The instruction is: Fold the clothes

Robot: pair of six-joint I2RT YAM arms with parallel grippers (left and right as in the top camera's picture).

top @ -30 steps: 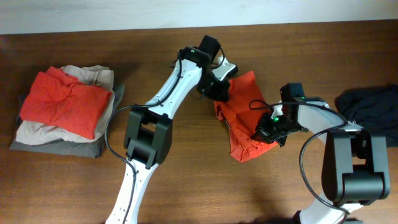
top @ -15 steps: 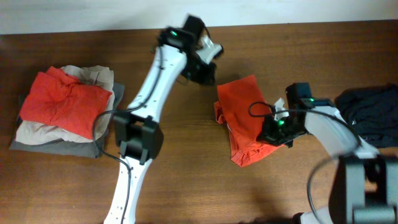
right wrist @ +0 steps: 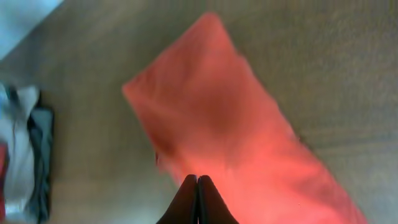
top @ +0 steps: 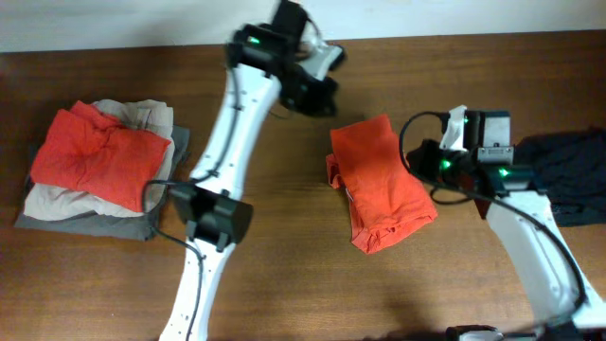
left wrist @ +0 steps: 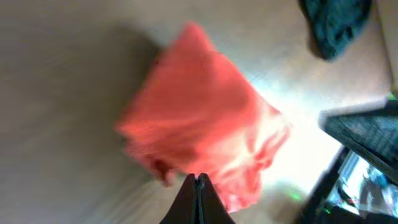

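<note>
The clothes in hand is an orange-red garment (top: 381, 182), lying folded in a rough rectangle on the wooden table, mid-right. In the left wrist view the garment (left wrist: 199, 127) is below and ahead of the shut fingertips. In the right wrist view the same cloth (right wrist: 239, 134) fills the middle. My left gripper (top: 320, 98) hangs above the table behind the garment's far left corner, shut and empty (left wrist: 198, 180). My right gripper (top: 417, 159) hovers at the garment's right edge, also shut on nothing (right wrist: 197, 179). Neither touches the cloth.
A stack of folded clothes (top: 95, 170) with a red piece on top sits at the table's left. A dark crumpled garment (top: 568, 169) lies at the far right edge, also seen in the left wrist view (left wrist: 339, 22). The table's back edge meets a white wall.
Both grippers have let go of the orange-red garment and pulled away: the left up and back, the right also up and back. The garment stays folded on the table.
</note>
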